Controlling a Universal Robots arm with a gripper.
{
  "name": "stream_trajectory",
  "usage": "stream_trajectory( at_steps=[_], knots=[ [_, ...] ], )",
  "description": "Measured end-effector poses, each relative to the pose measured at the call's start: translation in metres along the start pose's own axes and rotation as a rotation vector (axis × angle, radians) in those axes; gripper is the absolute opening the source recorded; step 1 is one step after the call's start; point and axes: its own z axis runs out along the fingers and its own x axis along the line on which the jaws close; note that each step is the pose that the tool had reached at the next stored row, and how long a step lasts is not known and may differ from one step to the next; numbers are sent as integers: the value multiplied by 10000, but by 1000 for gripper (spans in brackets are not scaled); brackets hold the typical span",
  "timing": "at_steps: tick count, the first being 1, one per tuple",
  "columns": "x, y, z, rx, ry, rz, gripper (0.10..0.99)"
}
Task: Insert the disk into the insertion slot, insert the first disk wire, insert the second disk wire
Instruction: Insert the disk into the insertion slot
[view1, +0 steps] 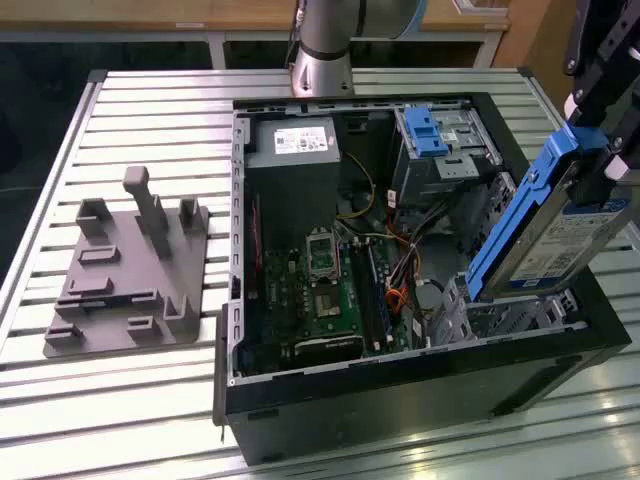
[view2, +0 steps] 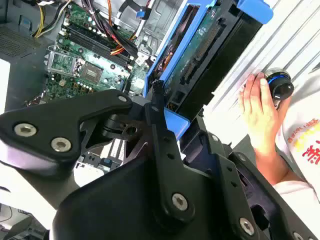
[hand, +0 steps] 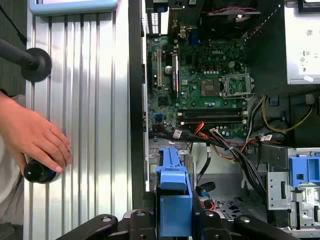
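Pincer (view1: 598, 165) clamped on disk (view1: 545, 235) upper end; disk tilted, lower end just above insertion slot (view1: 510, 318) in computer case (view1: 400, 400).

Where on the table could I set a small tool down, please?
The slatted table is bare beyond the grey fixture and in front of it, toward the near edge. The strip between the grey fixture and the computer case is narrow. Inside the case it is crowded with cables, and the gripper holds the disk tilted over the insertion slot.
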Motion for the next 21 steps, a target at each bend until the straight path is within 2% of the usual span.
stream_trajectory(
  at_steps=[17,19,21],
  knots=[
    [0,0,-1,0,-14,0,365],
    [2,0,0,-1,-102,-4,365],
    [6,0,0,-2,-238,-9,365]
  ],
)
